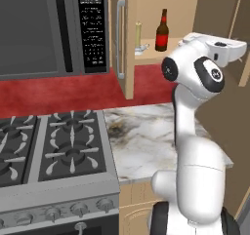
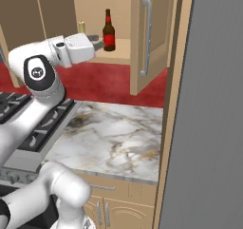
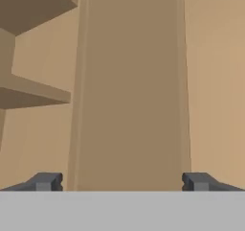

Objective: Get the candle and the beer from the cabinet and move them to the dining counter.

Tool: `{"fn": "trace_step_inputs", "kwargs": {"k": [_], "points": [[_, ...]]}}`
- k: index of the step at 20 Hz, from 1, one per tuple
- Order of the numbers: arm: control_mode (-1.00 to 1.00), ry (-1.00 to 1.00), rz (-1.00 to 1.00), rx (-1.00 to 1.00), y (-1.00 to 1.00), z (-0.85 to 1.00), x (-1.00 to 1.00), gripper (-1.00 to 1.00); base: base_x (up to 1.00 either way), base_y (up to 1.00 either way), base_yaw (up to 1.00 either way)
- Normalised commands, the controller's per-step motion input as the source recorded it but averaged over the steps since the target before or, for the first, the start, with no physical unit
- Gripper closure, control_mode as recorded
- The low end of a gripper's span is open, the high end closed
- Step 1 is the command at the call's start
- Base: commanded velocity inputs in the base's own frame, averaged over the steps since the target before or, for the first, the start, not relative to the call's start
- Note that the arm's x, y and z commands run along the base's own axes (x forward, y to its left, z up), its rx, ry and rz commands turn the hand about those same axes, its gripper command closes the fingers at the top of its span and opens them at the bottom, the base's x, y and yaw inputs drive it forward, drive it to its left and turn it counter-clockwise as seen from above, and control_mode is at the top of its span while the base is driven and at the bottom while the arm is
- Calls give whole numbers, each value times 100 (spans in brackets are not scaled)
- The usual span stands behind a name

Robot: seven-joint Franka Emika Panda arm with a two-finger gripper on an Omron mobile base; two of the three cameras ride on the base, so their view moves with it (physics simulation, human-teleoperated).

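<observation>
From where I stand the cabinet (image 1: pixel 128 44) hangs open above the red wall, and both things wait on its lower shelf: the beer (image 1: pixel 162 32) upright with its neck straight up, and the candle (image 1: pixel 138 35) upright in its little silver holder just to the left of it, the two near each other but apart. Neither has been lifted yet.

The tool (image 3: pixel 122 183) is raised to shelf height with its two dark tips spread wide and nothing between them. In the hand view it looks along bare tan wood, a panel ahead and shelf edges off to one side, so I judge it is aimed past the bottle, not at it.

In the right base view the hand sits just left of the beer (image 2: pixel 108 32) and in front of the shelf. The bottle seems the nearer of the two. The coming move likely turns on swinging the wrist until that upright bottle falls between the tips, approached from the side.
</observation>
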Motion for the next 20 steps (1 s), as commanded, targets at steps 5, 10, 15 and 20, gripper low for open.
{"fn": "trace_step_inputs", "kwargs": {"k": [5,10,15,20], "points": [[-100,0,-6,3,-46,-11,31,-100,0,0,0],[-100,0,-10,0,-30,-20,21,-100,0,0,0],[-100,0,-19,0,-29,-15,0,-100,0,0,0],[-100,0,-27,0,-31,-5,0,-100,0,0,0]]}}
